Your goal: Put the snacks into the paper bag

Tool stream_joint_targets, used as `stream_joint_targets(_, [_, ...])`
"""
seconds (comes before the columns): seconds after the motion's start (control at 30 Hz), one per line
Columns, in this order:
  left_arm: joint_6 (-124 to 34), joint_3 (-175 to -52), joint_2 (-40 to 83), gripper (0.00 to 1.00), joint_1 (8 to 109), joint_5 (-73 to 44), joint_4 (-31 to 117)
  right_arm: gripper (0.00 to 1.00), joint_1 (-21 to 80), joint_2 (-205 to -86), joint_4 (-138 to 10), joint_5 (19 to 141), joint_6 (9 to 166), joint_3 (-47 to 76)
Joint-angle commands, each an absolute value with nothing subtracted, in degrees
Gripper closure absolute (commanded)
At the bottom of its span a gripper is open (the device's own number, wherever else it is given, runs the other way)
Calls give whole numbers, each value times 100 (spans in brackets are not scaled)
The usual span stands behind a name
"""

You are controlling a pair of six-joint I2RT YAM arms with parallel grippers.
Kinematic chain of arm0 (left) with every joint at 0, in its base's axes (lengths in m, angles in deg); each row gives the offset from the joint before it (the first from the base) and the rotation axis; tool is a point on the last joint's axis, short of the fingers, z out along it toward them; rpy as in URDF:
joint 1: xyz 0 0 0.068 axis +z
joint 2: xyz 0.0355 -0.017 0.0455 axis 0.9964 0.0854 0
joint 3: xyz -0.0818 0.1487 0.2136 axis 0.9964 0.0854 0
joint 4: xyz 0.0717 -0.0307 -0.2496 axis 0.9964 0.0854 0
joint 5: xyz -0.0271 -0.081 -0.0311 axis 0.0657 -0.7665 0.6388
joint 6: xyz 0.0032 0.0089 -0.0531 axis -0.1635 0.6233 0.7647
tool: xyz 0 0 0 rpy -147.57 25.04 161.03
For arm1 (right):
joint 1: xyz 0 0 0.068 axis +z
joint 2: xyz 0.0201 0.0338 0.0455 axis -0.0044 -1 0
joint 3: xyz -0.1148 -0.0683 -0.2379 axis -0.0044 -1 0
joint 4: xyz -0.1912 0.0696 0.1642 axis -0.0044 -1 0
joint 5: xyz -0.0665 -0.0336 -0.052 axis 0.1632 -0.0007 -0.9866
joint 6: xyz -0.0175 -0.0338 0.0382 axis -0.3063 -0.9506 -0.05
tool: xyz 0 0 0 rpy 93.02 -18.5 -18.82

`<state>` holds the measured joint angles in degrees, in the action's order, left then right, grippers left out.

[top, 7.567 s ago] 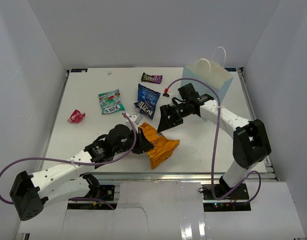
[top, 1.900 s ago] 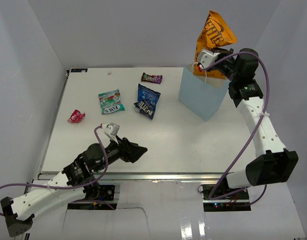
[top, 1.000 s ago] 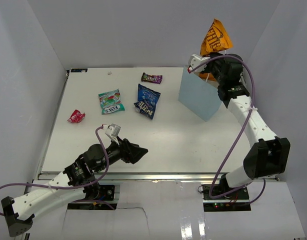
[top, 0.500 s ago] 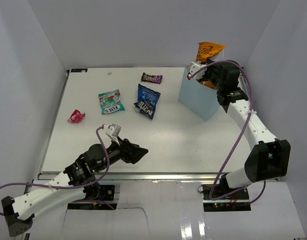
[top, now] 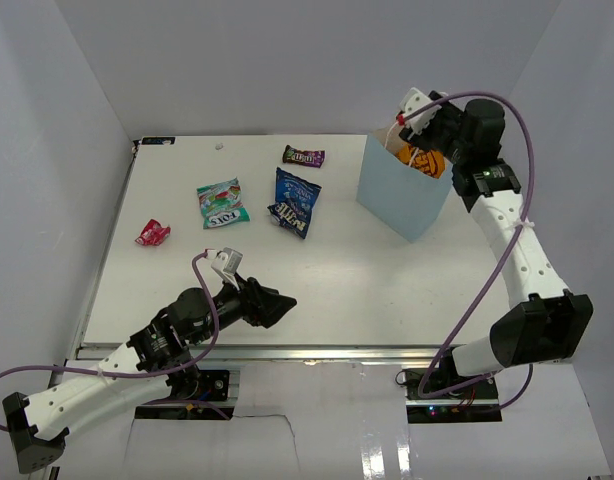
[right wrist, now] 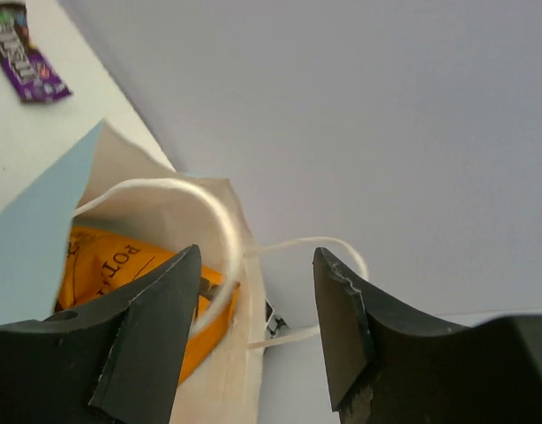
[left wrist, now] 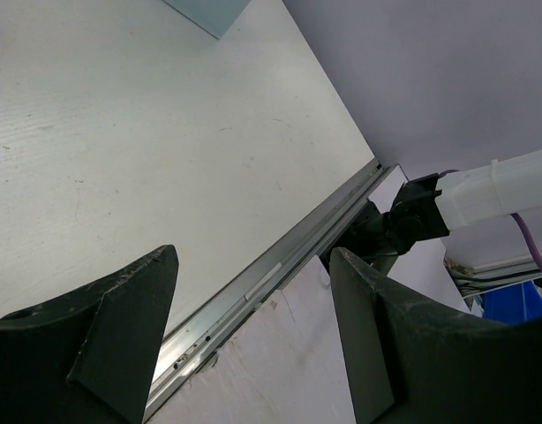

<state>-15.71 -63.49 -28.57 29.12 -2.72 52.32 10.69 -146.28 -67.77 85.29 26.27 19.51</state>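
The light blue paper bag (top: 399,192) stands upright at the back right of the table. An orange chip bag (top: 425,160) lies inside its mouth, also seen in the right wrist view (right wrist: 99,269). My right gripper (top: 430,128) hovers just above the bag's opening, open with nothing between its fingers (right wrist: 258,256); a white rope handle (right wrist: 220,221) curves below it. On the table lie a dark blue bag (top: 295,202), a teal-white bag (top: 222,203), a purple candy pack (top: 303,156) and a red wrapper (top: 152,233). My left gripper (top: 273,306) is open and empty near the front edge (left wrist: 253,256).
The table's metal front rail (left wrist: 280,265) runs just beneath the left fingers. White enclosure walls close in the table on three sides, and the paper bag stands close to the right wall. The right arm's base (left wrist: 386,231) sits past the front edge.
The right gripper opened and the orange chip bag dropped out of it into the paper bag. The right wrist moved far back and right. The left arm moved a little and its gripper opened.
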Motion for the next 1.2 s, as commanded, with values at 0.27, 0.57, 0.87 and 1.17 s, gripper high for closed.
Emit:
stream_joint_targets(0.27, [-1560,-7002,-2739,2,2912,1380,5573,34,684,-14524,-8957,10587,5590,4370])
stream_joint_targets(0.57, [-812,-8530,-460,2,3908,2313,6381,11,1545,-14295,-10613,12438,4949,2730])
stream_joint_targets(0.87, [-2156,-10630,2918,2,6734,-1613,6451,8,1906,-13935,-9788,11866,5484,724])
stream_joint_targets(1.17, [-3853,-13840,6075,2,6840,-2563,7217,7,1967,-13724,-9410,11717,5643,-147])
